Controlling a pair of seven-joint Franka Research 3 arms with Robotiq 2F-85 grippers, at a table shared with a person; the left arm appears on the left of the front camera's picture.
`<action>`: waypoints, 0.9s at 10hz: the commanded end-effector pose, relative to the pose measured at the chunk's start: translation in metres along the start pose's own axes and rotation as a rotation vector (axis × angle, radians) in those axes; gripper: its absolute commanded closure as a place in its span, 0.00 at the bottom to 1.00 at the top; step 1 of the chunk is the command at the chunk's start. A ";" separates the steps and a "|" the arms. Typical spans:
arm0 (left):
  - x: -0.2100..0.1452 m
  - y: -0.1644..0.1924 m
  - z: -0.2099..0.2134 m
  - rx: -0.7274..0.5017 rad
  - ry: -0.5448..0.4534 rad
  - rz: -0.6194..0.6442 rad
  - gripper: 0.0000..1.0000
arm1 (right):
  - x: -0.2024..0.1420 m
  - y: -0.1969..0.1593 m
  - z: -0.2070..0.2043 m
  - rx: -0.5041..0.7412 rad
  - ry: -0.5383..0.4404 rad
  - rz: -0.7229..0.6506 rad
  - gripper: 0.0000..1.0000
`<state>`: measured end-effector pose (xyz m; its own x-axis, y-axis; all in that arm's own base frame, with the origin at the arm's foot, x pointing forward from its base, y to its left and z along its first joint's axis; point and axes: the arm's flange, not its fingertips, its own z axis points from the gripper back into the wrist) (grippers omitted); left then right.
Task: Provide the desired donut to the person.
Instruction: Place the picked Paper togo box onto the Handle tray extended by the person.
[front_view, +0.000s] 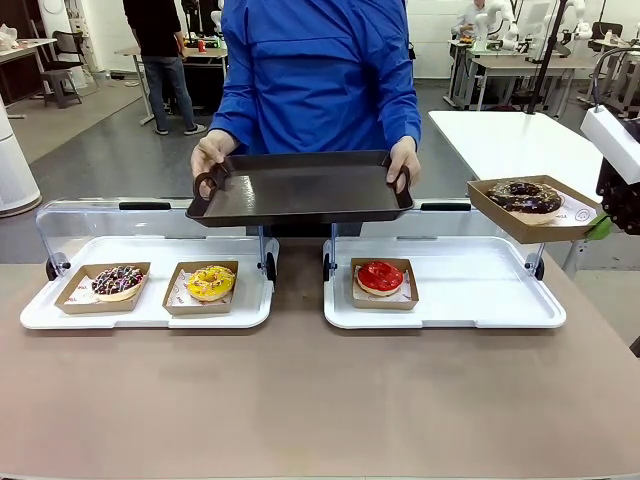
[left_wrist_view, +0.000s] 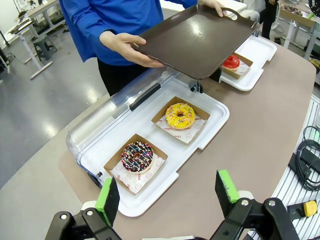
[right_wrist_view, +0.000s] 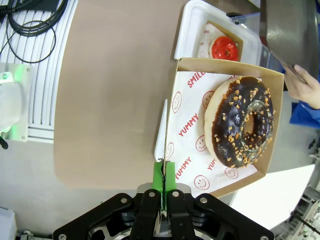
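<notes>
Across the table (front_view: 300, 400), the person (front_view: 320, 80) holds a dark tray (front_view: 300, 190). The right end effector (right_wrist_view: 163, 175), closed, pinches the cardboard box (front_view: 525, 232) carrying the chocolate donut (front_view: 524, 197), apparently clear of the table. The left end effector (left_wrist_view: 167, 187) stands wide, empty.

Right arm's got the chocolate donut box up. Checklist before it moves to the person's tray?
1. Grip: right claw shut on the box wall: ok.
2. Load: chocolate donut seated in the box, box about level: ok.
3. Target: tray held out, bare, a hand at each end: ok.
4. Other arm: left claw open, off to the left, off the path: ok.
5. Clearance: box passes above the raised lid: cannot tell.
6. Hold firm enough on that thin wall: cannot tell.
</notes>
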<state>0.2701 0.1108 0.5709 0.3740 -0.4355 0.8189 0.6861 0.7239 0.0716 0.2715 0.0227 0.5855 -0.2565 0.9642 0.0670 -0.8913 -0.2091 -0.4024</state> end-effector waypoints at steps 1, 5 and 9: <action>0.001 0.000 0.000 0.002 -0.005 0.017 0.00 | -0.001 0.001 0.000 0.010 0.017 0.000 1.00; 0.001 0.000 0.000 0.002 -0.005 0.017 0.00 | -0.001 0.001 0.000 0.010 0.017 0.000 1.00; 0.001 0.000 0.000 0.002 -0.005 0.017 0.00 | 0.000 0.000 0.000 0.000 0.000 0.000 0.98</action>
<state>0.2701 0.1108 0.5709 0.3740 -0.4355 0.8189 0.6861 0.7239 0.0716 0.2715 0.0228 0.5855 -0.2575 0.9639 0.0679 -0.8911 -0.2097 -0.4024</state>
